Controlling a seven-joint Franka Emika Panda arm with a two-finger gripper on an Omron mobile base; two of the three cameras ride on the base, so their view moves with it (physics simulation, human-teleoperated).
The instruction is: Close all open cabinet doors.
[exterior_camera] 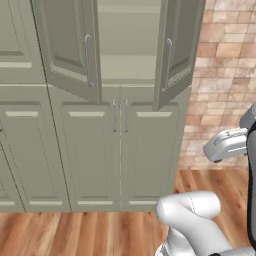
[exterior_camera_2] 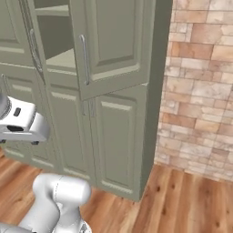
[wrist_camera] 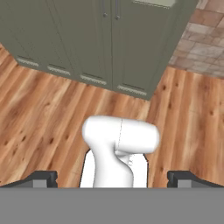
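Gripper [wrist_camera: 112,178] fingertips [wrist_camera: 41,178] sit far apart at the hand view's lower corners, spread wide and holding nothing, aimed down at the wood floor [wrist_camera: 39,118]. Above the 2 closed lower doors [exterior_camera: 120,150], the left upper cabinet door [exterior_camera: 70,45] and right upper cabinet door [exterior_camera: 175,50] both stand swung out, baring a shelf [exterior_camera: 129,67]. Right of them is a brick wall [exterior_camera: 225,75].

Even, bright rendered light; soft, slightly blurry detail.
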